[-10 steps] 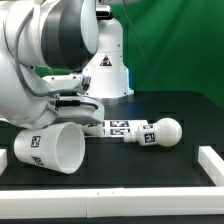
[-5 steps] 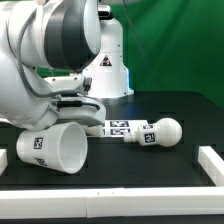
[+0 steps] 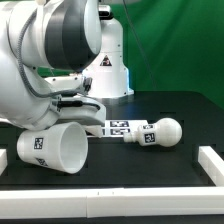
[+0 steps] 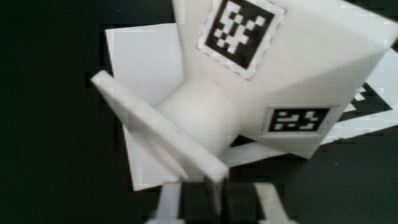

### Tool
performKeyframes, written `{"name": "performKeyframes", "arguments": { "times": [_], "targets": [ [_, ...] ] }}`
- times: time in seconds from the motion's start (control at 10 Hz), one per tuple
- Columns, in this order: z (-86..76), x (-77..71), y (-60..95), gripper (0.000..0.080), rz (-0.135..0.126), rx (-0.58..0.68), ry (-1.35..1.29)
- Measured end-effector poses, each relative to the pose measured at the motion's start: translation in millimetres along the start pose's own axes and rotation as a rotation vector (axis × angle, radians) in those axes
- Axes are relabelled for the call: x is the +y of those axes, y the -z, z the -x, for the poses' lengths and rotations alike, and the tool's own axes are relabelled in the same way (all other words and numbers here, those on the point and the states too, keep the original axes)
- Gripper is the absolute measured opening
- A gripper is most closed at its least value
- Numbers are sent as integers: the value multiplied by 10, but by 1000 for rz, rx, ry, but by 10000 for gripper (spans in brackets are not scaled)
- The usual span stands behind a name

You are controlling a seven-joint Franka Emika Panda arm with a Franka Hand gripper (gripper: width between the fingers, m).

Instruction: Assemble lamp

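Your main change is at the gripper [image 4: 217, 192]. Over the last second its jaws have closed from wide apart to all but touching. In the wrist view you see the two fingers [image 4: 183, 207] standing close side by side, with only a thin dark slit between them. They sit right at the end of a thin white edge of the base [image 4: 222, 115], the tagged part that fills that view. You cannot tell from here whether that edge is pinched between them or only lies just past their tips. In the exterior view the gripper is hidden behind the arm [image 3: 50, 50], so the closing does not show there.
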State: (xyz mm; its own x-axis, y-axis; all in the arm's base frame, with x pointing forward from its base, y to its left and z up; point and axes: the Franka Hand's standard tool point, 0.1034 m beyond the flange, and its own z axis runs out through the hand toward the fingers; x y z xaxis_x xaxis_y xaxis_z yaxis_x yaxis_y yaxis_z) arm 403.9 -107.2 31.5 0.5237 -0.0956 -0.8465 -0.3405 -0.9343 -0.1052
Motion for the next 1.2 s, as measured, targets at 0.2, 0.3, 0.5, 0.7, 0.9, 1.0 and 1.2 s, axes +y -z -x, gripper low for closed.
{"name": "performKeyframes", "arguments": {
  "times": [0.2, 0.3, 0.5, 0.7, 0.9, 1.0, 1.2],
  "targets": [
    [23, -33, 55, 2, 2, -6, 6],
    [81, -63, 142, 2, 1, -21, 14],
    [224, -125, 367, 1, -1, -45, 42],
    [392, -217, 557, 1, 3, -54, 68],
    [408, -237, 567, 1, 6, -56, 73],
    [404, -237, 558, 1, 6, -58, 73],
    [403, -232, 553, 254, 6, -60, 72]
  ]
}}
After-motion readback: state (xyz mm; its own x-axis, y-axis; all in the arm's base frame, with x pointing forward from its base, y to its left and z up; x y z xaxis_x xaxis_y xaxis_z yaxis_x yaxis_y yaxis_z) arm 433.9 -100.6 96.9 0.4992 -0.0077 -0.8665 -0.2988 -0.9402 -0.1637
